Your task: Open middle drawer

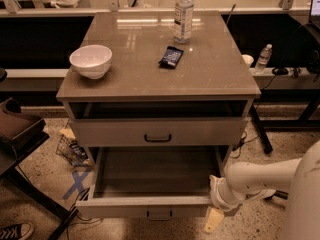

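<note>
Showing a grey-beige two-drawer cabinet (pixel 235 86) from above and in front, with the wide shallow grey-beige middle drawer (pixel 125 208) standing far out of the carcass toward the camera, its pale plain floor bare and its small dark bar handle (pixel 159 215) at the centre of the flat front panel. Above it sits the taller-fronted upper drawer (pixel 100 132) with a larger dark handle (pixel 157 138); a dark gap runs between this front and the cabinet top. The robot's white arm (pixel 265 176) reaches in from the lower right, and the gripper (pixel 214 216) sits at the right front corner of the middle drawer, against the end of the front panel and low near the floor; the claw is wide open. On the cabinet top rest a white ceramic bowl (pixel 91 60) near the left edge, a dark rectangular snack packet (pixel 171 56) near the centre, and a clear plastic bottle (pixel 183 14) upright toward the back. A blue tape cross (pixel 77 181) marks the speckled floor to the drawer's left
</note>
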Tool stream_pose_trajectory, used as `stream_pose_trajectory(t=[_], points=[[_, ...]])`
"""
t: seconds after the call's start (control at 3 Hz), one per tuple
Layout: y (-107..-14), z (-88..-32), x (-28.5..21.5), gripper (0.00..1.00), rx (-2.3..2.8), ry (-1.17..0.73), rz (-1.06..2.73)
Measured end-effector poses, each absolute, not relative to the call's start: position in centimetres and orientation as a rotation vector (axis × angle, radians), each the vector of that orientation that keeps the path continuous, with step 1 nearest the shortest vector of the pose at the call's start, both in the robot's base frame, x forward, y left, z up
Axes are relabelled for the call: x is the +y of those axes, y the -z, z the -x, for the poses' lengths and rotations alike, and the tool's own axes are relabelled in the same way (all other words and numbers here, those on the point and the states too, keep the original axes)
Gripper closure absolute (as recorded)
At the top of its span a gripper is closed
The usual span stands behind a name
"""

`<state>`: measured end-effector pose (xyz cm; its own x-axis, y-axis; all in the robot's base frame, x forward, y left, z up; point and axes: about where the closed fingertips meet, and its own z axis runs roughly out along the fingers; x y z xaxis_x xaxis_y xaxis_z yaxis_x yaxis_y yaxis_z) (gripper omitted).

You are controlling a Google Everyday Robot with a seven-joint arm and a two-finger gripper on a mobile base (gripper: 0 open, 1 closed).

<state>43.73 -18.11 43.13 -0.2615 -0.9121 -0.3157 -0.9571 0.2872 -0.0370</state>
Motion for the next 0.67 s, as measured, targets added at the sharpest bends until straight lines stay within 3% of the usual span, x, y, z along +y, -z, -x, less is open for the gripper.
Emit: stream_pose_trajectory(t=[0.67], points=[[-44.5,-44.0,-18.3,0.00,2.267,-0.197,1.713]])
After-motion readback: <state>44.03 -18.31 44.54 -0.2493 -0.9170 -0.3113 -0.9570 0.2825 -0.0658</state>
